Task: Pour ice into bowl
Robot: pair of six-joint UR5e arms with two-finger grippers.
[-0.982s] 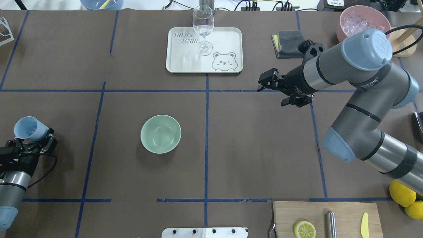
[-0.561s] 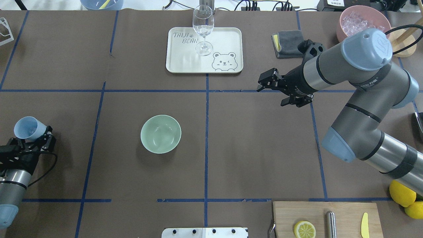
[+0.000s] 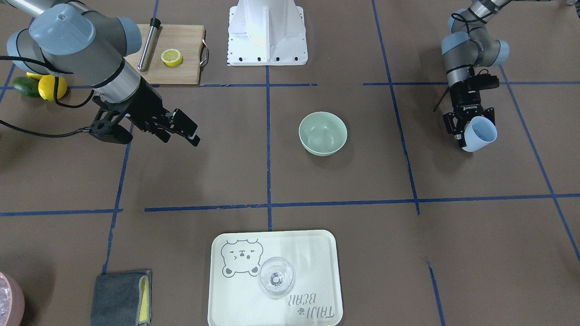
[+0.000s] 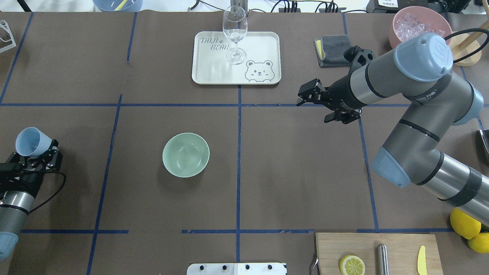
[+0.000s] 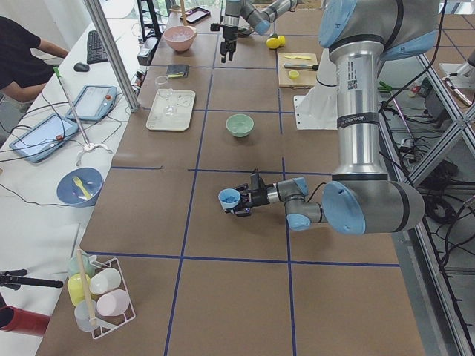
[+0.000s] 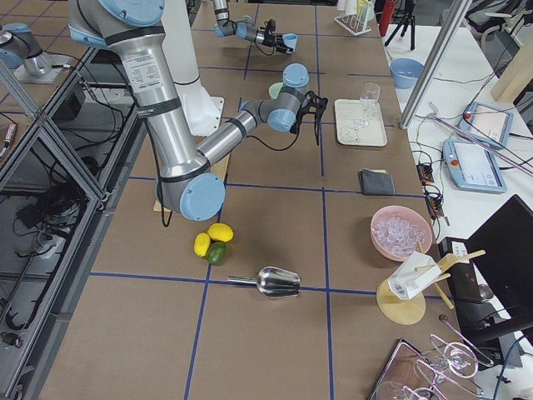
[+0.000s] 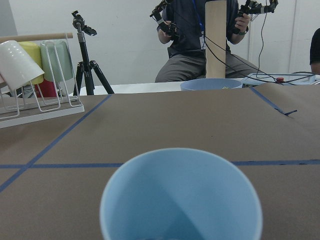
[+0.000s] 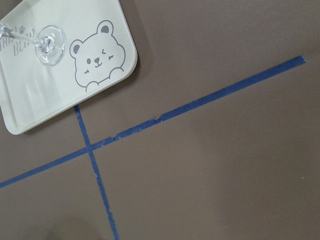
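Now left end effector (image 4: 37, 152) clasps cup (image 4: 29, 140); right one (image 4: 304, 95) gapes; tray (image 4: 263, 46) reads "TAIJI BEAR".

Colours, quick rundown: the bowl (image 4: 186, 154) is done in pale mint green, the cup (image 4: 29, 142) in light blue. The table (image 4: 298, 172) is covered in dull brown and gridded with blue tape (image 4: 238, 152). The tray (image 4: 263, 46) is cream, printed with a grey bear (image 4: 258, 71); the cloth (image 4: 336, 51) is grey, edged in yellow.

Right arm (image 4: 422, 114): grey tubes, pale-blue joint caps, black band. Left arm (image 3: 463, 56): alike, looped black cable. Left gripper (image 3: 471, 127), right gripper (image 3: 195, 135): black.
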